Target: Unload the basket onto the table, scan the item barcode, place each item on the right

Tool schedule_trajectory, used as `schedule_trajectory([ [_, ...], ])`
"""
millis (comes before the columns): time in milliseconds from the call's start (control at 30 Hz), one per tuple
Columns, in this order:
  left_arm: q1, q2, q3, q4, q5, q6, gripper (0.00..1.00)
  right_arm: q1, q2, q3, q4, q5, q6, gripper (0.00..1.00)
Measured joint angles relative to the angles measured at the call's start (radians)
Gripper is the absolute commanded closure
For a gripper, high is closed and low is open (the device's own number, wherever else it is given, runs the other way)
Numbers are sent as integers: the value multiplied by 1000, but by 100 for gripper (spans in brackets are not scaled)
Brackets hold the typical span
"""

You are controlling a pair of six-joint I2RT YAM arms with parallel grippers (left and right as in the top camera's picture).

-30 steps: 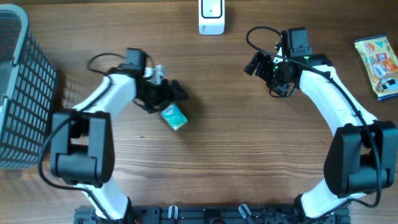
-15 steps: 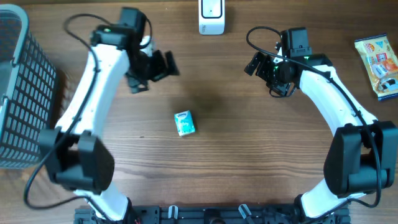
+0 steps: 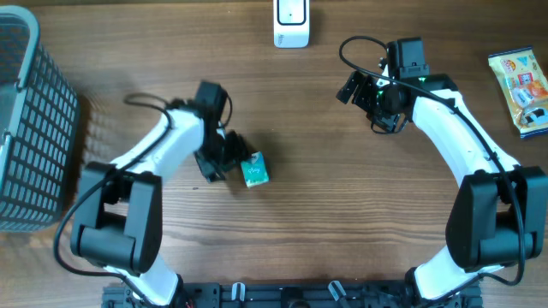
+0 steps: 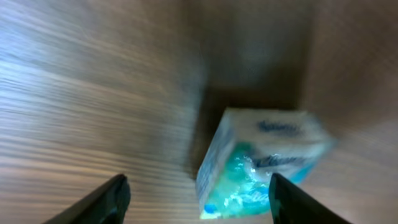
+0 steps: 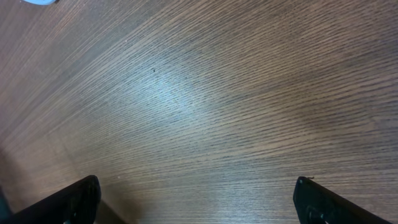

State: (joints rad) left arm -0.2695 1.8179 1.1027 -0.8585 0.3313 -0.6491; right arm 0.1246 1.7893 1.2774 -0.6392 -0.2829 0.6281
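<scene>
Half a sec ago the L end effector was up nr the far edge, away from the teal box, which lay alone. Now it's back down at the box, on its left side. The box sits abt mid-tabletop, slightly left of centre, nudged a bit vs a sec ago. Wrist view is blurred, but the fingers are spread w/ the box between them. One finger is just beside the box and the other is apart from it, so no pinch yet. Looks like a re-grasp, so the scan step isn't started. The box must still be lifted and carried to the scanner at the far edge, centre.

R end effector: spread wide, nothing between the fingers, same spot as before, over bare wood.

Count:
- 1 teal box
- 1 scanner
- 1 wire basket, left edge
- 1 snack packet, right edge
- 2 arms
</scene>
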Motion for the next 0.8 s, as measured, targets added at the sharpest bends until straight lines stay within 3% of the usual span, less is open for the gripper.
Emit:
schedule_trajectory([
  [100, -8, -2, -89, 125, 89, -1, 39, 0, 0, 0, 1, 0, 0, 0],
  [167, -8, -13, -111, 180, 128, 0, 49, 0, 0, 0, 1, 0, 0, 0],
  [233, -9, -13, -120, 206, 154, -1, 67, 0, 0, 0, 1, 0, 0, 0],
  [300, -10, -13, -130, 229, 165, 0, 96, 0, 0, 0, 1, 0, 0, 0],
  [567, -10, -13, -119, 207, 193, 11, 96, 0, 0, 0, 1, 0, 0, 0],
  [667, -10, -16, -48, 68, 158, 11, 96, 0, 0, 0, 1, 0, 0, 0],
  [800, -15, -24, 154, -164, -6, 1, 96, 0, 0, 0, 1, 0, 0, 0],
])
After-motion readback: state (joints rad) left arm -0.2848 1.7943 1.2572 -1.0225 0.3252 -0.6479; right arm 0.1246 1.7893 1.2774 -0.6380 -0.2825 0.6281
